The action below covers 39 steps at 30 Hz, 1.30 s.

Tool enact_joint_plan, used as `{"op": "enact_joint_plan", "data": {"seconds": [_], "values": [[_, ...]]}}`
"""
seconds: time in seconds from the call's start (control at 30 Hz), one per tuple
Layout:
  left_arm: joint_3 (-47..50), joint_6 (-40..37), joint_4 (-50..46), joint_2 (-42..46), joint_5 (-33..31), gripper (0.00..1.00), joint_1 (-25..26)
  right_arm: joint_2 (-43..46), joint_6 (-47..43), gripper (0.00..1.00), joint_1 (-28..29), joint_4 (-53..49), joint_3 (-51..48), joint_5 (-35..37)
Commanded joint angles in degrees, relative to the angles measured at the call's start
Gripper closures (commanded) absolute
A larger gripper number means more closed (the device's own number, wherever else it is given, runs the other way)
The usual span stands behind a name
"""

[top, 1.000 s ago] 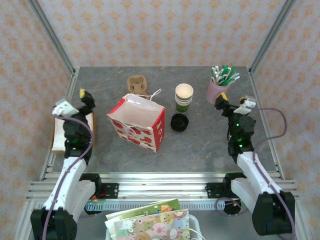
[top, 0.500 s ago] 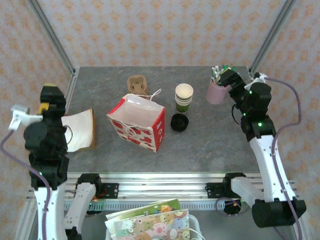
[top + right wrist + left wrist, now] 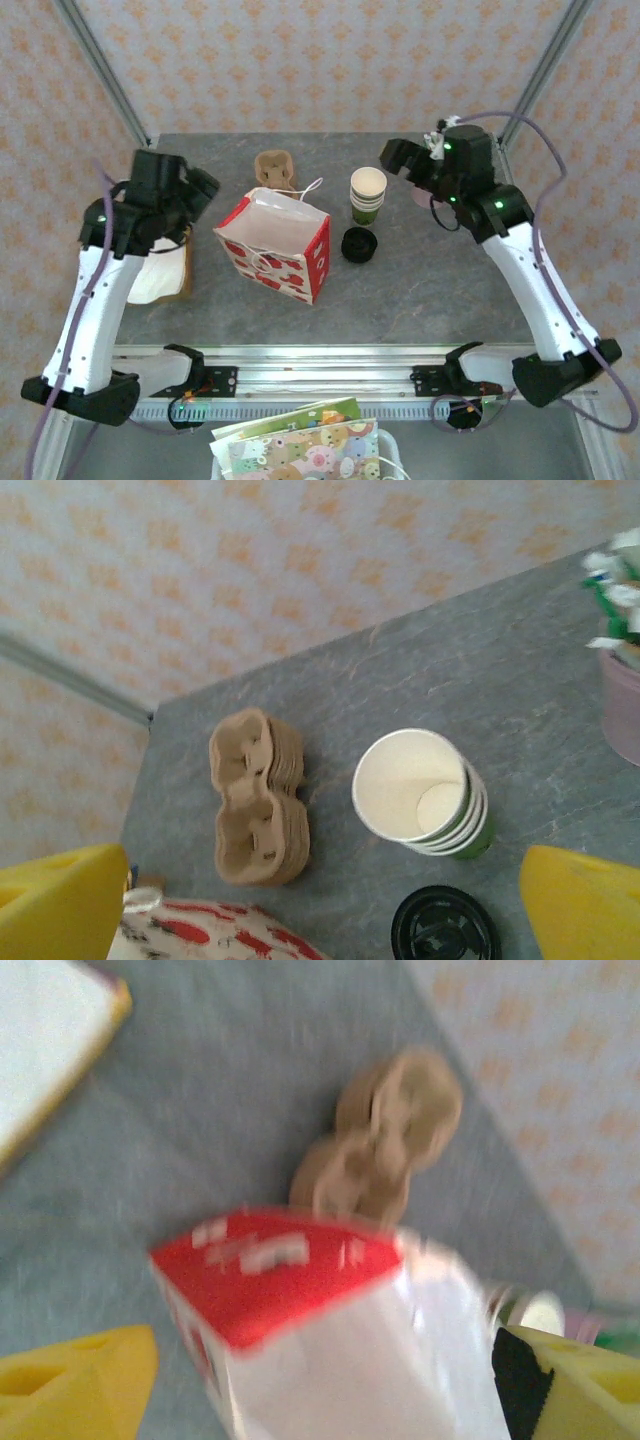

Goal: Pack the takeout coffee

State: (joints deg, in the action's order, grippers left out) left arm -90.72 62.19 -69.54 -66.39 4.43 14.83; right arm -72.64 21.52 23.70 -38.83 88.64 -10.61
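Left gripper (image 3: 203, 186) hangs just left of the red-and-white paper bag (image 3: 275, 245), its fingers apart with nothing between them. Right gripper (image 3: 393, 156) is off to the bag's right, raised near the stack of lidless green cups (image 3: 367, 195). It is also spread wide and empty. Loose black lid (image 3: 359, 244) lies on the table just right of the bag, in front of that stack. Cardboard cup carrier (image 3: 275, 167) sits just behind the bag. The bag is upright with its mouth open. Can't tell where the lidded takeout coffee is.

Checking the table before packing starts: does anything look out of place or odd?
The black lid lies loose on the table beside the stacked cups, sealing none. Nothing looks spilled or toppled.
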Motion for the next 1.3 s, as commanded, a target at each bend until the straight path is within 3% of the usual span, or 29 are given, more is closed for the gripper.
{"op": "enact_joint_plan", "data": {"seconds": [0.0,0.2,0.37,0.7,0.9,1.07,1.27], "values": [[3.8,8.4,-8.6,1.6,4.7,0.11,7.9,-3.7,-5.5,0.0,3.5,-7.9,5.1,6.8],[5.8,19.4,-8.5,-0.4,5.8,0.11,21.1,-8.6,-8.2,0.0,8.8,-9.6,8.9,12.7],[4.1,24.9,-8.5,-2.9,5.3,0.13,25.3,-10.4,-8.7,0.0,10.7,-9.2,9.1,15.3],[11.6,36.6,0.6,-0.8,5.1,0.34,25.5,-9.5,-9.0,0.0,12.8,-6.8,4.8,16.3],[15.4,38.7,4.5,-0.2,4.4,0.38,25.2,-8.6,-9.3,0.0,12.9,-6.0,3.0,15.9],[14.6,36.1,4.1,-0.9,4.1,0.52,22.1,-8.4,-9.4,0.0,12.9,-5.9,2.3,15.9],[8.3,26.2,-4.4,-3.2,1.8,0.7,15.0,-8.2,-9.1,0.0,12.9,-5.7,1.9,16.1]]}}
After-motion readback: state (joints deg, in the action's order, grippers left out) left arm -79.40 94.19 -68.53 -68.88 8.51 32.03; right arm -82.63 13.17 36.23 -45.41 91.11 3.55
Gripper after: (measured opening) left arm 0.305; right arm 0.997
